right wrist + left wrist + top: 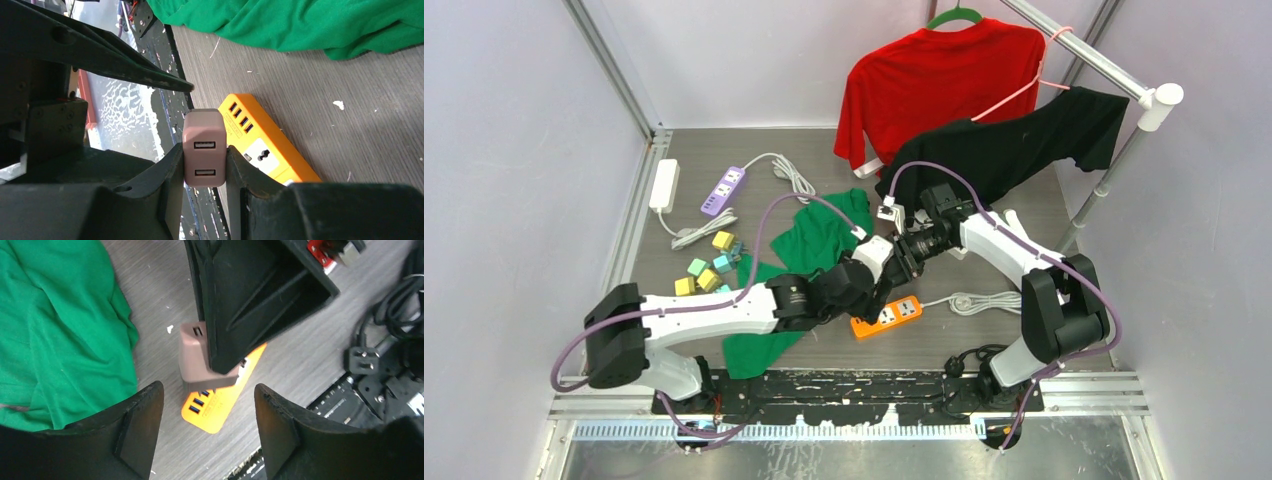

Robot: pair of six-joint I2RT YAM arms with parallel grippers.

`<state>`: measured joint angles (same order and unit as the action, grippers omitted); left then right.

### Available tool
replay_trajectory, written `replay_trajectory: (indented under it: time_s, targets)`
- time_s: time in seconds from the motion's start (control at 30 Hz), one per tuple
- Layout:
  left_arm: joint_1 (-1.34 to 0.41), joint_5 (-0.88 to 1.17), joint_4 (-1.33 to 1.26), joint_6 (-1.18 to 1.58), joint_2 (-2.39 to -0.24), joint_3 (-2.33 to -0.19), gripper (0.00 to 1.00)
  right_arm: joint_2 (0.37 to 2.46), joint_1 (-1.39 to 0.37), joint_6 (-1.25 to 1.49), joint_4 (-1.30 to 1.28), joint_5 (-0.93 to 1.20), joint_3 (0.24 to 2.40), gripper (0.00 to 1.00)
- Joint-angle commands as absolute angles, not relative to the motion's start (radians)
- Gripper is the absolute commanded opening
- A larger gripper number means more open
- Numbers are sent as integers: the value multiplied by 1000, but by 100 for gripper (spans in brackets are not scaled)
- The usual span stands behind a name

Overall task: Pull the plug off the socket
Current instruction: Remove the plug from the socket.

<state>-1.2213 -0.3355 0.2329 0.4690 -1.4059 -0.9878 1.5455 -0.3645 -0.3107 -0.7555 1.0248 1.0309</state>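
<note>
Clenched in the right tool (204,161), the plug (204,135) is already off the orange strip (267,150) beneath, the released left tool (209,402) held above that strip.

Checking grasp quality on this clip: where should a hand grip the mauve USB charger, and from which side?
Grip the mauve USB charger across its two flat, parallel side faces, approaching from its USB-port face, the side away from the orange power strip. The boxy body gives square contact there, and the charger is already off the socket. The right hand is clamped this way.
</note>
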Motion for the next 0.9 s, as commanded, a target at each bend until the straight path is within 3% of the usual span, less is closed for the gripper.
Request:
replay_trajectory:
  time_s: [0.0,0.27,0.47,0.53,0.6,0.67,0.7,0.73,0.77,0.87]
  targets:
    - [-1237,-462,307,477,-1477,-1100,66,1545,-370,-296,-736,1060,1070,4]
    - [-1253,-509,356,497,-1617,-1198,64,1548,-370,-296,-737,1060,1070,6]
    - [-1253,-522,366,500,-1638,-1214,26,1546,-372,-297,-741,1060,1070,9]
    - [-1253,-525,371,500,-1635,-1209,13,1546,-372,-304,-744,1060,1071,15]
    - [-1253,-533,373,501,-1623,-1194,4,1543,-373,-320,-752,1061,1072,25]
    - [-1253,-545,364,509,-1602,-1163,0,1537,-372,-344,-763,1059,1073,40]
    - [-1253,-552,357,512,-1588,-1142,0,1532,-373,-362,-768,1056,1071,57]
    - [-1253,-560,347,518,-1570,-1107,0,1526,-373,-387,-775,1055,1070,92]
    - [-1253,-570,338,529,-1552,-1080,0,1521,-372,-412,-782,1053,1068,99]
    - [-1253,-618,298,580,-1472,-973,0,1503,-371,-456,-793,1038,1063,100]
